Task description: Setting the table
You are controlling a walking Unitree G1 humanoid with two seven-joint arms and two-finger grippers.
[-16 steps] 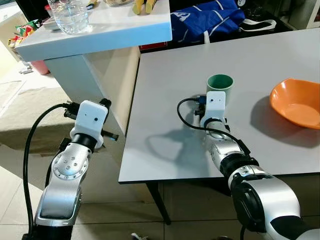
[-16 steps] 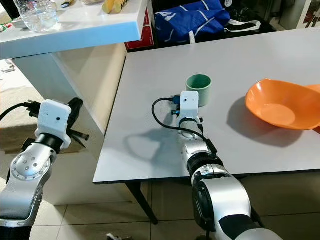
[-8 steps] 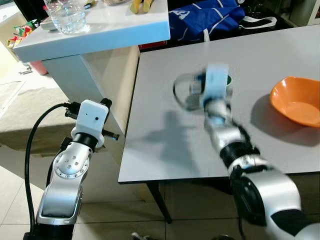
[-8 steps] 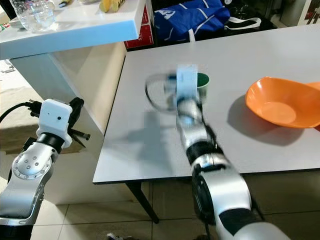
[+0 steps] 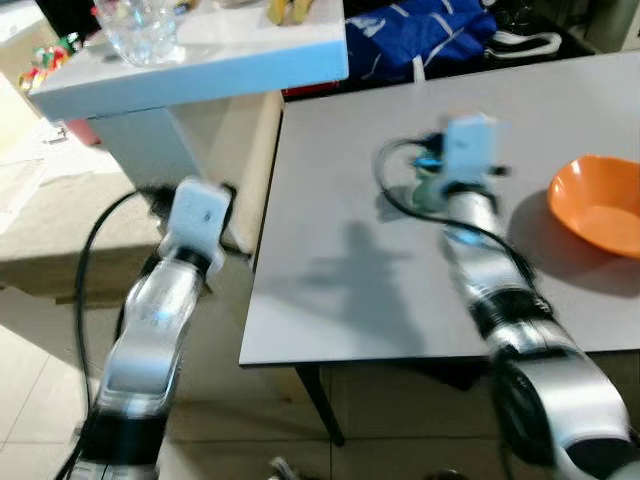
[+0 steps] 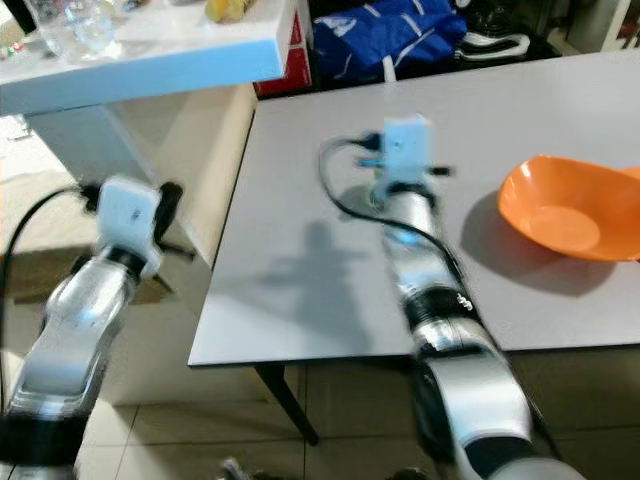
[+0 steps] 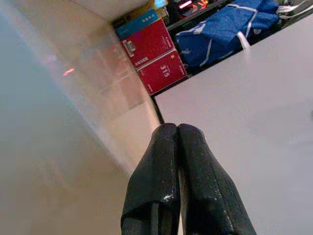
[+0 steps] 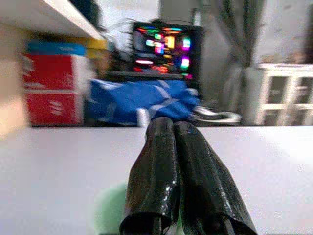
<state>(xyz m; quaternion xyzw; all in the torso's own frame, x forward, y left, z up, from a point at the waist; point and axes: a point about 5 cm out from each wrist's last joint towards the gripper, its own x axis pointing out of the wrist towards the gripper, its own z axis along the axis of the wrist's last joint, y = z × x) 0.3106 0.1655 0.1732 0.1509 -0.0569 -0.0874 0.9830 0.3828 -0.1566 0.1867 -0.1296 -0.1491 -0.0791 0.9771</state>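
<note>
A: Both pairs of jaws read as pressed together. Right gripper: two black fingers touching along their length, nothing between them. Left gripper: same, fingers flat against each other.

B: Location of the right gripper?

A: Over the grey table, right arm stretched forward across the near half. Head views are blurred, so the fingertips themselves are hard to make out there. The white wrist housing sits above the green cup.

B: Is it touching the cup?

A: Cannot tell. In the right wrist view the cup is a soft pale-green patch just under and behind the closed fingers, out of focus. It stands on the table, upright as far as the blur allows.

B: Other tableware?

A: Orange bowl on the table, on the robot's right, apart from the cup, casting a shadow toward the arm.

B: Left gripper position?

A: Off the table, beside its left edge, low against the pale side of the white counter. Its wrist view looks along the table edge toward red boxes and a blue bag.

B: On the counter?

A: Clear glass bowl near the far left corner, something yellow further along. The blue bag lies behind the table's far edge.
</note>
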